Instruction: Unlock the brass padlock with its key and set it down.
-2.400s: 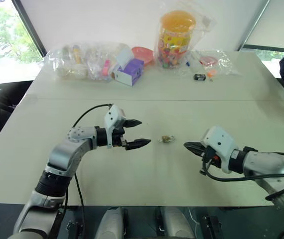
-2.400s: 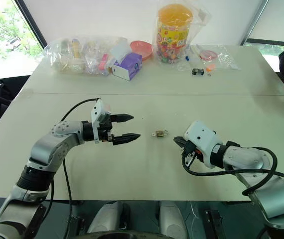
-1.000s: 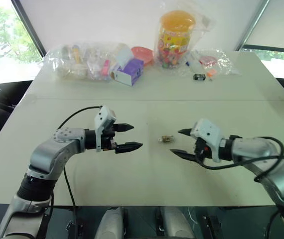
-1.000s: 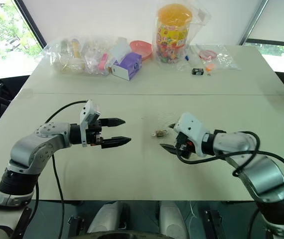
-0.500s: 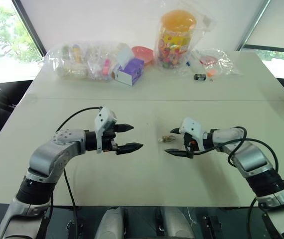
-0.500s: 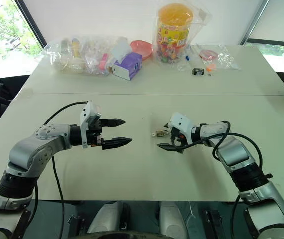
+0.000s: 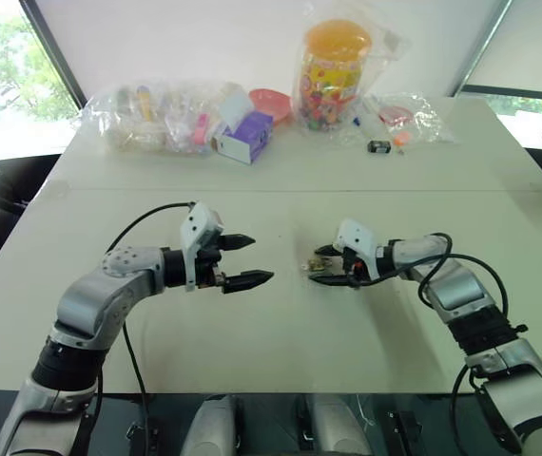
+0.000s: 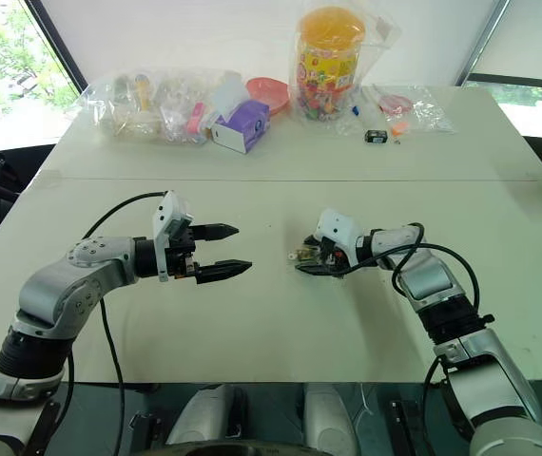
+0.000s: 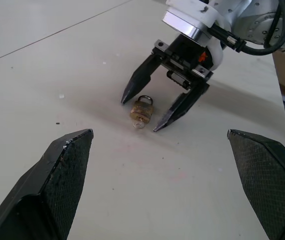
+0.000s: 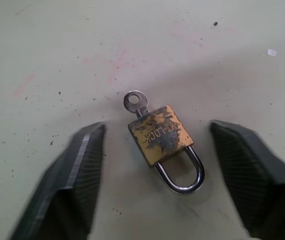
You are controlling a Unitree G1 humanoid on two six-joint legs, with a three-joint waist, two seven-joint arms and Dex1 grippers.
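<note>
Two grippers face each other at mid-frame in the left eye view: the left gripper [image 7: 249, 260] hangs spread wide left of centre, and the right gripper [image 7: 322, 265] has its fingers apart, flanking the brass padlock [image 7: 316, 266] lying on the white table [image 7: 280, 351].

From the left wrist view, the padlock sits at frame centre between the right gripper's two fingertips, untouched, shackle toward that gripper.

From the right wrist view, the padlock lies flat at centre, key [image 10: 135, 103] in its base, a clear gap to each finger [image 10: 77, 165].
</note>
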